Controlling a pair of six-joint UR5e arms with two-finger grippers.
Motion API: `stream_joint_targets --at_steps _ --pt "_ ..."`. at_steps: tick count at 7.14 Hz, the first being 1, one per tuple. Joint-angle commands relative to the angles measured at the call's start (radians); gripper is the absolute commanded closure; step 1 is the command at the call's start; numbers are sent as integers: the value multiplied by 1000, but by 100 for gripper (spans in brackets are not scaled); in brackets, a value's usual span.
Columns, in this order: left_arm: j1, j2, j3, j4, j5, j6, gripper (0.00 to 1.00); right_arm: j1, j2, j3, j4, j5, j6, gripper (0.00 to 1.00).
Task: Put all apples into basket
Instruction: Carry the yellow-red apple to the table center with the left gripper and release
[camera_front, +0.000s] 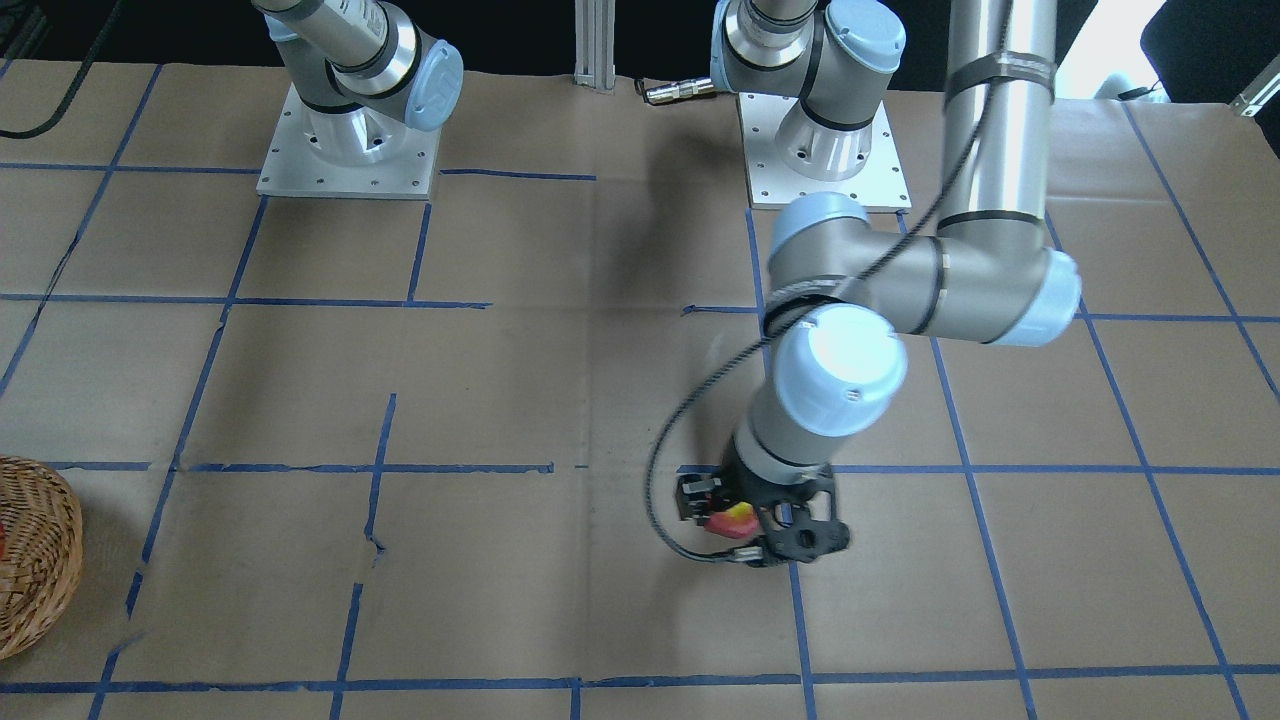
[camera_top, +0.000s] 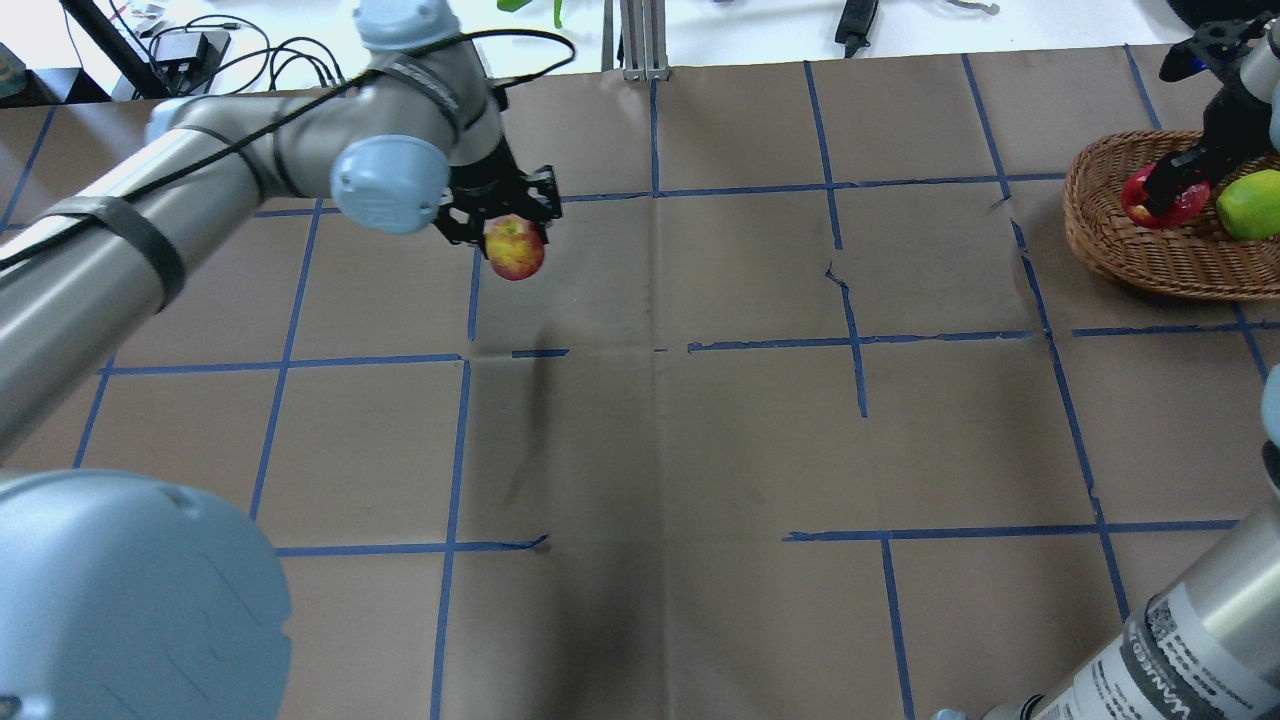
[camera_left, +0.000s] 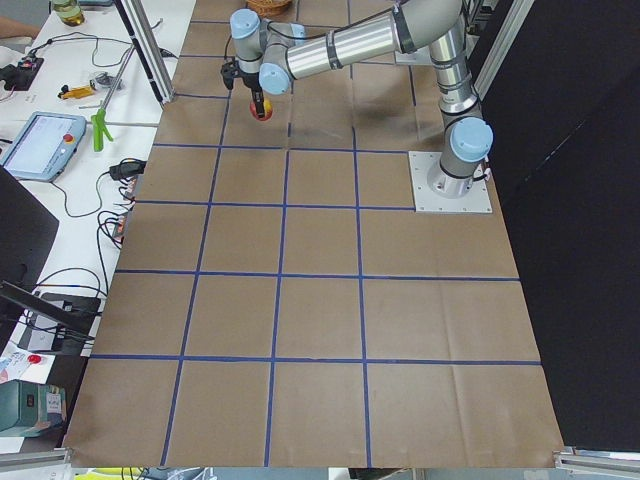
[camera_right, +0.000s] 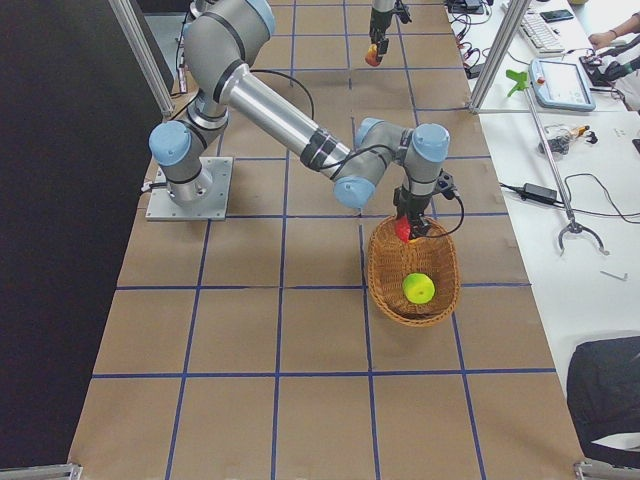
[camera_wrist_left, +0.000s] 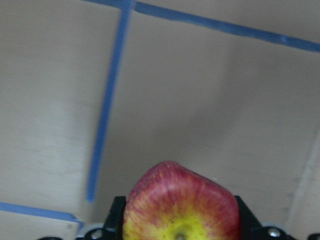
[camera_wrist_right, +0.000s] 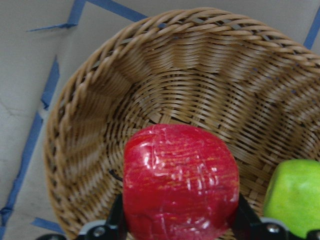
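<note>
My left gripper (camera_top: 512, 228) is shut on the red apple with yellow patches (camera_top: 514, 249), held above the paper-covered table; it also shows in the front view (camera_front: 733, 521) and the left wrist view (camera_wrist_left: 181, 207). My right gripper (camera_top: 1168, 190) is shut on the deep red apple (camera_top: 1160, 199) and holds it above the wicker basket (camera_top: 1120, 250) at the far right. The right wrist view shows that apple (camera_wrist_right: 180, 182) between the pads, over the inside of the basket. The yellow-green apple (camera_top: 1248, 204) lies in the basket.
Brown paper with blue tape grid lines (camera_top: 850, 345) covers the table. Both arm bases (camera_front: 348, 150) stand at the robot's side. A side bench with cables and a tablet (camera_left: 45, 140) runs along the far table edge.
</note>
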Motion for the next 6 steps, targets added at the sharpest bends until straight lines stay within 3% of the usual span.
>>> stream_joint_targets --at_steps 1,2,3,4,5,6 --pt "-154 -60 -5 76 0 -89 61 -54 57 -2 -45 48 -68 42" --pt "-188 -78 -10 85 -1 -80 60 -55 59 -2 -38 46 -65 10" --pt "-193 -98 -12 84 2 -80 58 -55 48 -4 -28 43 -65 0" --pt "-197 -94 -18 76 5 -79 36 -55 30 -13 24 37 -62 0" --pt "-198 -71 -56 78 7 -79 3 -51 -15 -11 90 36 -50 0" --pt "-191 -47 -99 81 5 -77 2 -34 -65 -5 159 43 0 0"
